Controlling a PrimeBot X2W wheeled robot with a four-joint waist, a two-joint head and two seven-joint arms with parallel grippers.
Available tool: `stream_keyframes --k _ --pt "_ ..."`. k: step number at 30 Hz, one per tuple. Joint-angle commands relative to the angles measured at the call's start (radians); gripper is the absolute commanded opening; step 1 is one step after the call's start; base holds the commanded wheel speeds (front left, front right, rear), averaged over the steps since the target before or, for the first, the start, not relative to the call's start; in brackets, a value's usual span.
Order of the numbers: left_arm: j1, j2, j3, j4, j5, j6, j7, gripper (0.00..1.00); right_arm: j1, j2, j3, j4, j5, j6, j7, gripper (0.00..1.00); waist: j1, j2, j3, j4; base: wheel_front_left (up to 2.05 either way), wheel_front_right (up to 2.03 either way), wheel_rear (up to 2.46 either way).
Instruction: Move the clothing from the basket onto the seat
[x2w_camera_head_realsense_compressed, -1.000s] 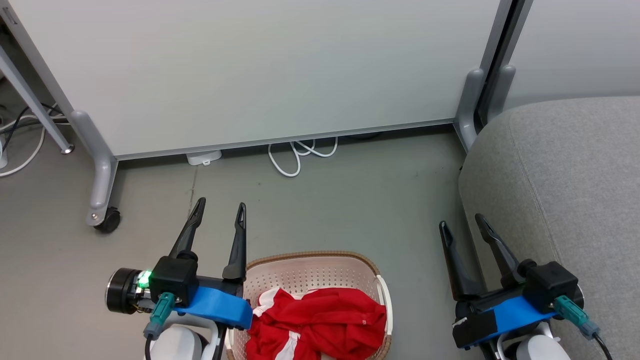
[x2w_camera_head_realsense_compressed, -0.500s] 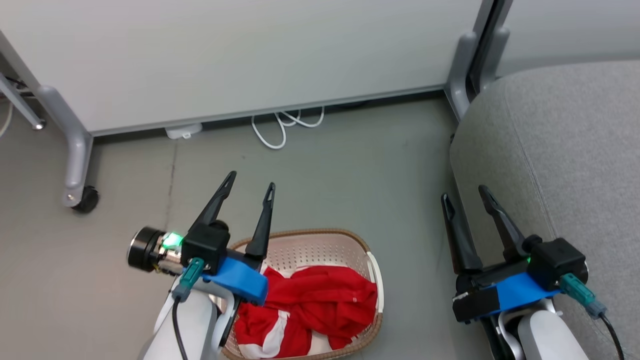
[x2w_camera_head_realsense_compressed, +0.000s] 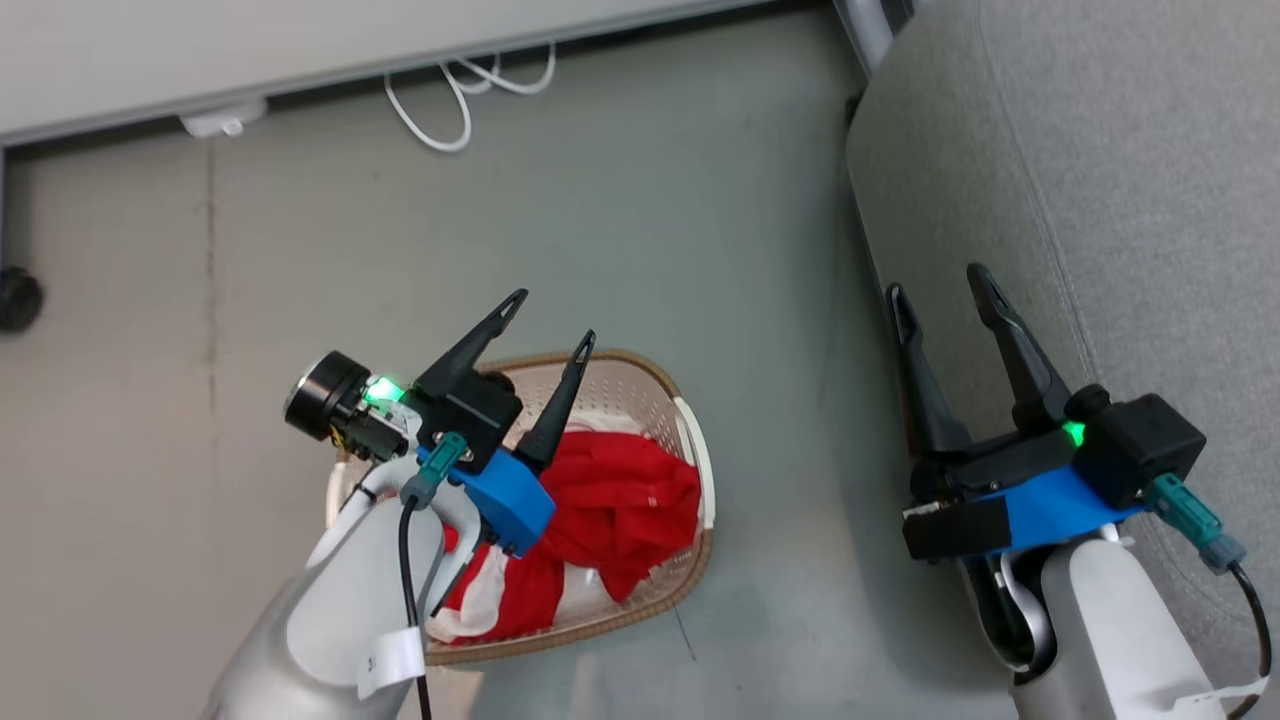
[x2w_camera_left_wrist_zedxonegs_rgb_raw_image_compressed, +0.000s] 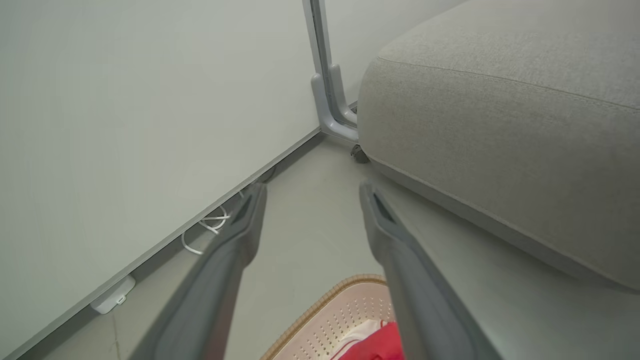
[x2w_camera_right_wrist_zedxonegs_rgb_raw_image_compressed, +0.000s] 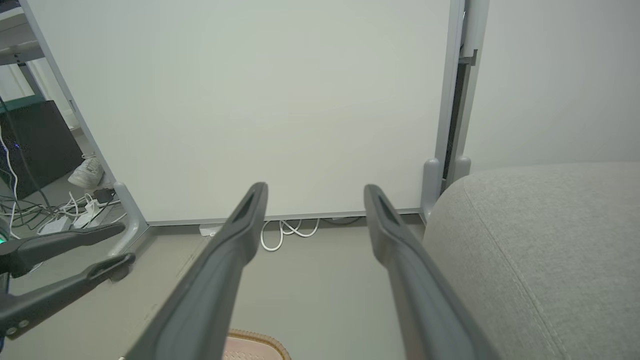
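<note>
The red clothes (x2w_camera_head_realsense_compressed: 620, 500) lie bunched up in the basket (x2w_camera_head_realsense_compressed: 630, 385), which sits on the grey floor (x2w_camera_head_realsense_compressed: 650, 220). None are on the seat (x2w_camera_head_realsense_compressed: 1100, 150) yet. The left claw (x2w_camera_head_realsense_compressed: 554, 317) hangs right above the basket, its two dark fingers spread wide with nothing between them. I think it is there because it is the nearer one and can dip down to grab the clothes. The right claw (x2w_camera_head_realsense_compressed: 934, 280) is spread wide too and holds nothing. It hovers by the edge of the seat, out of the way, maybe ready to help when the clothes come over. The seat is near the basket, so the trip looks short.
</note>
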Motion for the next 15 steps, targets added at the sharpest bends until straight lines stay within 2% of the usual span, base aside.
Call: stream_keyframes --k 1,15 --pt "-0.032 0.011 -0.015 0.011 -0.005 -0.001 -0.003 1.00 -0.024 -0.003 0.002 -0.007 0.006 0.000 -0.003 1.00 -0.0001 0.0000 0.064 -0.036 0.00 0.00 0.00" --pt "-0.270 0.091 -0.337 0.249 -0.089 -0.001 -0.003 1.00 -0.146 -0.002 0.026 -0.061 -0.005 0.000 -0.003 1.00 -0.0001 0.0000 0.325 -0.099 0.00 0.00 0.00"
